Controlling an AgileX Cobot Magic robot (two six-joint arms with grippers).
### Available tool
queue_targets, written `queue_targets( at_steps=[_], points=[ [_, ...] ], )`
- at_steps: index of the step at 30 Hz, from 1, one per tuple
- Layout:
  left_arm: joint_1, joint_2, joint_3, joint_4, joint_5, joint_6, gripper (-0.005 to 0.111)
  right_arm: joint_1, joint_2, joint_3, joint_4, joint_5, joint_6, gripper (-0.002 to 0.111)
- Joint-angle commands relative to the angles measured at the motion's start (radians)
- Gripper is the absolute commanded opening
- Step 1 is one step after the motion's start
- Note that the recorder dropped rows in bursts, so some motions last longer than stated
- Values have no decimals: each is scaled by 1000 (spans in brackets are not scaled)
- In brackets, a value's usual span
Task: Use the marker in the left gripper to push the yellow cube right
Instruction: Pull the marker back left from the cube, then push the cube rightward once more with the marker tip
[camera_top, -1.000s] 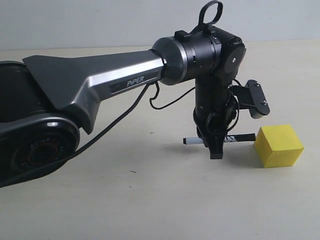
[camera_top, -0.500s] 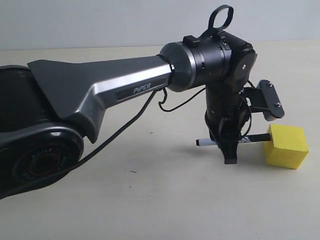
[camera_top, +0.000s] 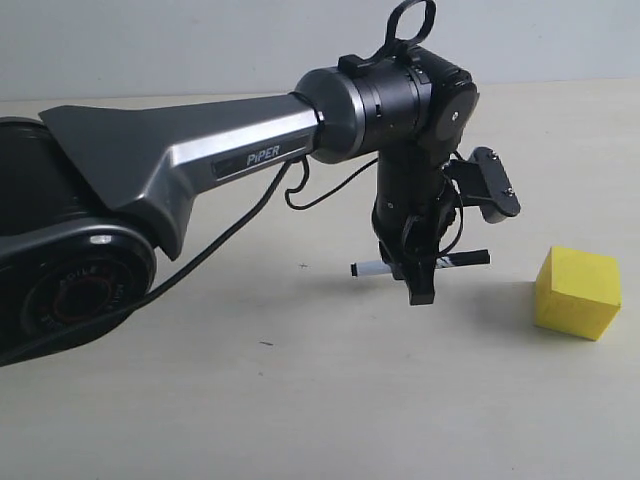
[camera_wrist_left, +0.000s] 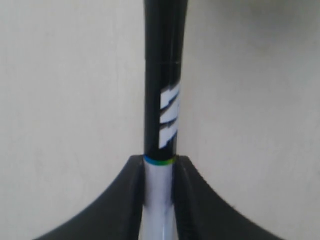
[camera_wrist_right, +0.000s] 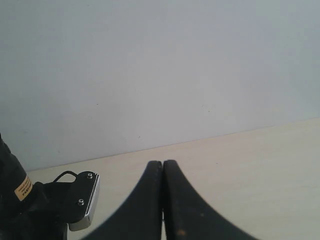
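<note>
Now, over the pale bench (camera_top: 300, 400) I see my left arm (camera_top: 200, 160) stretched out, the yellow cube (camera_top: 578, 291) sitting apart to its right, the left jaws clamped mid-barrel on the level marker (camera_top: 465, 259), the right jaws pressed together, empty.

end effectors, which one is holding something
The left end effector: its jaws clamp the black-and-white marker, while the right end effector has its jaws shut together with nothing between them.

black and silver arm (camera_top: 200, 150) marked "piper", looped black cable (camera_top: 230, 235), black two-fingered left gripper (camera_top: 420, 288).
</note>
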Motion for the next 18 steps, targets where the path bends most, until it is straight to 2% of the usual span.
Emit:
queue_targets(
  at_steps=[1,12,18],
  points=[
    [-3,-11,-6,-5,9,-13,0,-6,-6,4,-4,-1,-3,0],
    [-5,-11,-6,-38,9,-13,0,-6,-6,4,-4,-1,-3,0],
    [-38,-10,-6,-46,2,-5,0,-6,-6,4,-4,-1,-3,0]
  ],
)
